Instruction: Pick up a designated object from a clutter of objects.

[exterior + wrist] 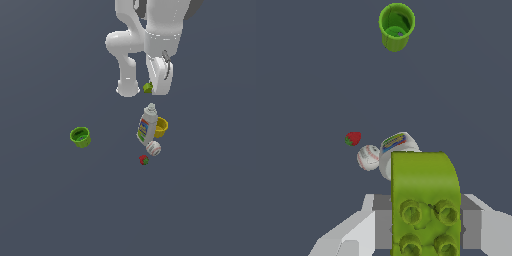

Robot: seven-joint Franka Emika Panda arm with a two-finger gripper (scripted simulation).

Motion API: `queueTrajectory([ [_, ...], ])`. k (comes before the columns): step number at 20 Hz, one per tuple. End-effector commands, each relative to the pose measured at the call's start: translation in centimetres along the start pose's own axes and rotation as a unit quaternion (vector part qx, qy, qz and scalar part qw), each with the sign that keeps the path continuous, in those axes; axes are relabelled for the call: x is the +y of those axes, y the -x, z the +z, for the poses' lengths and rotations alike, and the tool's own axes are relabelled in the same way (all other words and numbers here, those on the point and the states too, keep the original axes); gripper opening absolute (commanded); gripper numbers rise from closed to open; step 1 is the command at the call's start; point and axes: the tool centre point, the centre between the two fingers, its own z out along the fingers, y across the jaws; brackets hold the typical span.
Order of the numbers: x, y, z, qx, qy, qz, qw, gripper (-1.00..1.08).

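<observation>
we had the gripper (426, 222) clamped on the green block (425, 200), lifted well above the bottle (147, 126) w/ baseball (153, 148) & berry (144, 160) beside it; best to hold grip steady, rise straight, no swing

Flat dark grey floor (45, 200), green cup (80, 136) standing alone toward the exterior view's left, white labelled bottle (146, 125) upright touching yellow cup (161, 127), baseball (153, 148) just beside bottle, strawberry (144, 160) near baseball.
</observation>
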Motion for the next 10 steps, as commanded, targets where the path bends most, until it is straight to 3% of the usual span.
queueTrajectory([
  [1,0.3,0.8,-1.4,0.000,0.001,0.000,1.0000,-1.00],
  [10,0.6,2.3,-3.8,-0.001,0.001,0.000,1.0000,-1.00],
])
